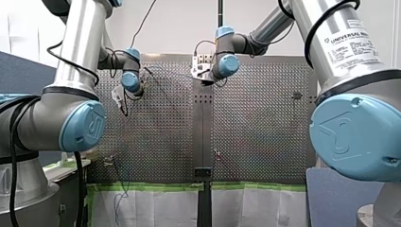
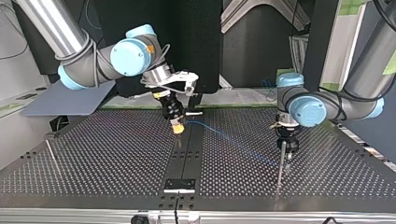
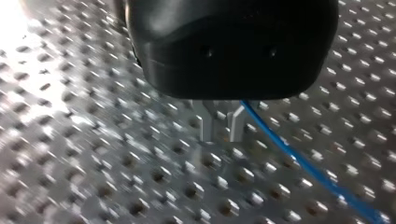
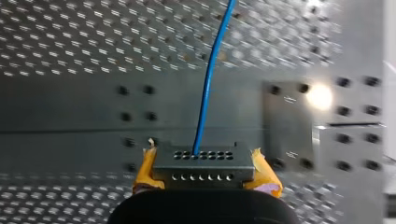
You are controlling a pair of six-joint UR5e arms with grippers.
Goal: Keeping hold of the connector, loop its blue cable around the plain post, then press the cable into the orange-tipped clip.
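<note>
At the top view's left, a thin slanted rod point(image 2: 51, 156) stands on the perforated table point(image 2: 116, 158), well apart from everything else. Next comes my right gripper point(image 2: 177, 125), low over the table's dark centre strip point(image 2: 187, 154). In the right wrist view its 2 yellow pads point(image 4: 262, 173) are closed against the ends of the grey connector point(image 4: 203, 161), which shows 2 rows of small holes. The blue cable point(image 2: 224, 138) comes out of the connector's face and runs low over the table toward the top view's right, ending near an upright metal post point(image 2: 280, 168). My left gripper point(image 3: 222, 137) hangs just above and behind that post. In the left wrist view its 2 metal fingers point(image 3: 208, 126) stand close together with a narrow gap. Nothing is visibly held between them, and the cable passes just beside 1 of them. I cannot tell whether the cable touches the post.
</note>
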